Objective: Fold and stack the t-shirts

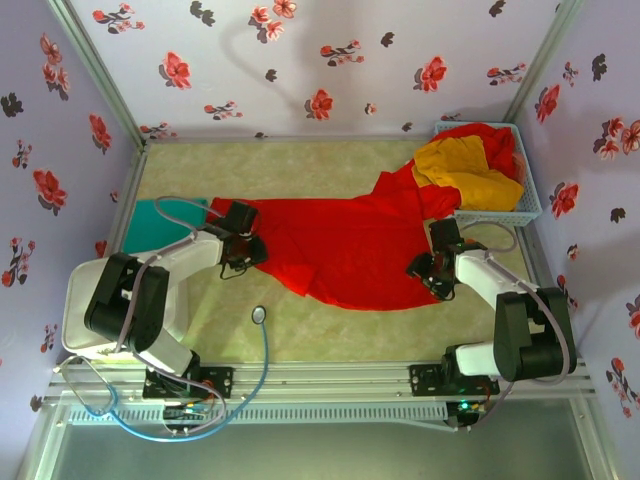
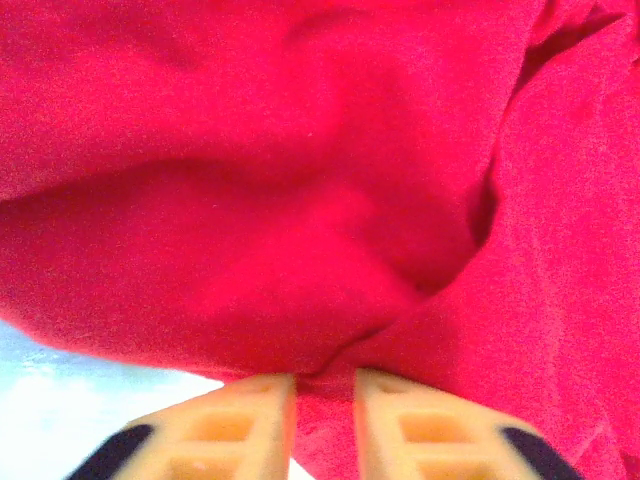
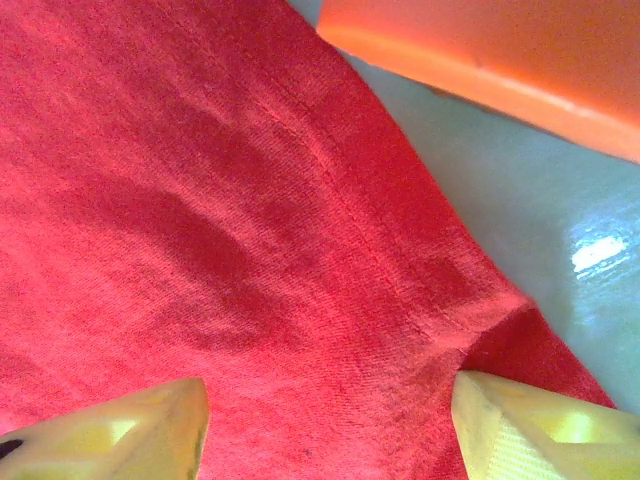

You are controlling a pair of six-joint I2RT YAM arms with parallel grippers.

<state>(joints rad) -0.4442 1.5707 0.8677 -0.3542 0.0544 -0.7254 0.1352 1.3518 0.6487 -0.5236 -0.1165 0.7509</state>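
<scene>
The red t-shirt (image 1: 340, 245) lies spread across the table (image 1: 300, 330), its long axis running from the left toward the far right, where one end climbs into the mesh basket (image 1: 527, 208). My left gripper (image 2: 322, 385) pinches a fold at its left end, and my right gripper (image 3: 330, 400) hangs spread wide over the near-right hem. I judge this the laying-out step — next calls for a right-hand pinch, then a taut pull flat.

The left arm (image 1: 170, 262) rises from the near edge of the bench (image 1: 330, 335), elbow folded by the left edge, forearm reaching toward the middle. The left tool (image 2: 325, 425) has its jaws nearly together, pinching a fold of the red t-shirt (image 2: 300, 200). The right arm (image 1: 495, 285) bends inward from the near right corner; the right tool (image 3: 330, 430) points down, jaws spread wide.
</scene>
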